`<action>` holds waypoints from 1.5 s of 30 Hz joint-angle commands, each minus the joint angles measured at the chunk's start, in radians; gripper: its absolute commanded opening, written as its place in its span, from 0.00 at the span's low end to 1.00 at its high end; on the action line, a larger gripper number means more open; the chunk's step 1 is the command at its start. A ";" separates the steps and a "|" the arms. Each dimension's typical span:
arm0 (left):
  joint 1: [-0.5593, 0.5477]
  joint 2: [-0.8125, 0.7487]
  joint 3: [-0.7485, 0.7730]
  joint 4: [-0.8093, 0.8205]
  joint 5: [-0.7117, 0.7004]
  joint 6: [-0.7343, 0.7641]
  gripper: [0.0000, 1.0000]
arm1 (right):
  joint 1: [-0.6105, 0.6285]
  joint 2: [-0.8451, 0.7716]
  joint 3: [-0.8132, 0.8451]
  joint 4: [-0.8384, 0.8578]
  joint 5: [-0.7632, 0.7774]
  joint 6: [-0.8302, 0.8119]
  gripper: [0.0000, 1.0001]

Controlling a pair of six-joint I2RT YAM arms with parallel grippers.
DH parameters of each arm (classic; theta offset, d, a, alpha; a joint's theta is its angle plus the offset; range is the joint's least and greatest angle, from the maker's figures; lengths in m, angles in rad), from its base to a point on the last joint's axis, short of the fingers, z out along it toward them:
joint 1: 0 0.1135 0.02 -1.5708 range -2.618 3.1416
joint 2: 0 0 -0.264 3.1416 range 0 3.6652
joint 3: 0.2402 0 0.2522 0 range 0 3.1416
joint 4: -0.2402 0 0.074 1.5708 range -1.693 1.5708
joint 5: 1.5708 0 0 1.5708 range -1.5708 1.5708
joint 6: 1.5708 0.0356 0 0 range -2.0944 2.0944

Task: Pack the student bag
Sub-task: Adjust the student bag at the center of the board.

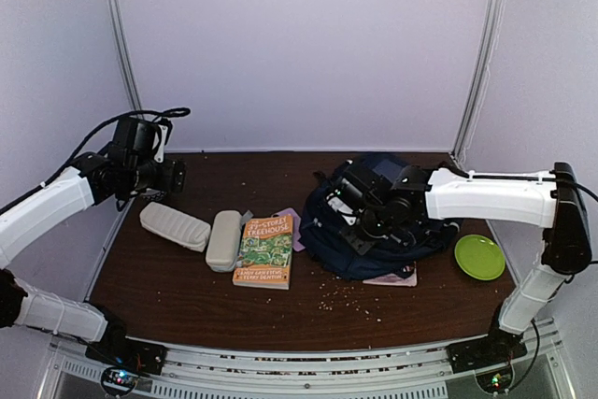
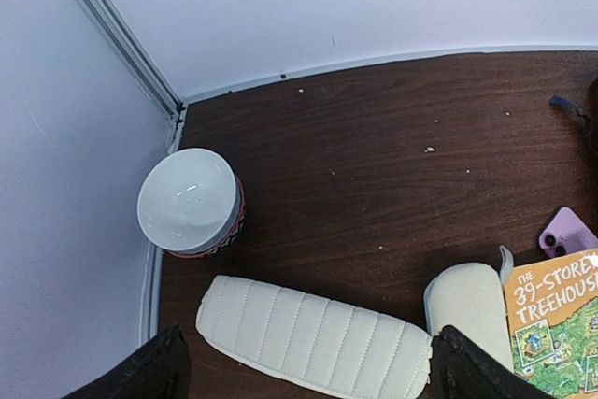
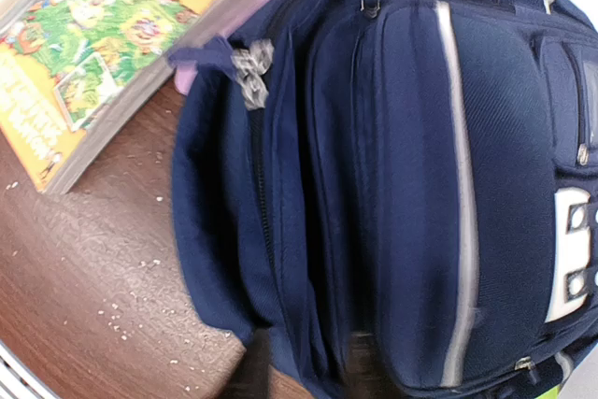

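Soft and floppy, the bag (image 1: 329, 229) lies right of centre on the counter (image 1: 187, 287), probably best taken by its zip pull (image 3: 250, 70); left jaws stand wide open, while right jaws above it are too blurred to tell.

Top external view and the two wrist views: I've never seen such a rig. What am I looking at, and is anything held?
Two robot arms stand at a table's near edge. The top view looks down from behind them; each wrist view looks past one arm's tool. Lying there: a navy student bag, a book, two cream cases, a green plate, a pale bowl, a pink phone. The left tool is open and empty. The right tool is at the student bag; whether it grips is unclear.
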 commanded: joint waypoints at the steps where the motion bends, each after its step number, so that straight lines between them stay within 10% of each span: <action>1: 0.002 0.014 0.045 0.004 -0.007 0.018 0.91 | 0.001 -0.103 0.021 0.040 0.025 0.073 0.58; 5: 0.002 0.014 0.046 0.003 0.028 0.014 0.91 | -0.059 -0.176 0.053 0.090 0.043 0.234 0.90; 14: 0.002 -0.008 0.052 -0.007 0.094 -0.025 0.90 | -0.320 -0.399 -0.291 0.237 0.146 0.749 0.85; 26: 0.001 -0.019 0.056 -0.012 0.136 -0.050 0.89 | -0.487 -0.374 -0.544 0.364 0.044 0.917 0.83; 39: 0.003 0.016 0.064 -0.025 0.129 -0.052 0.89 | -0.503 -0.164 -0.475 0.483 -0.121 0.853 0.65; 45: 0.002 0.027 0.068 -0.029 0.132 -0.052 0.89 | -0.497 -0.114 -0.469 0.565 -0.205 0.838 0.40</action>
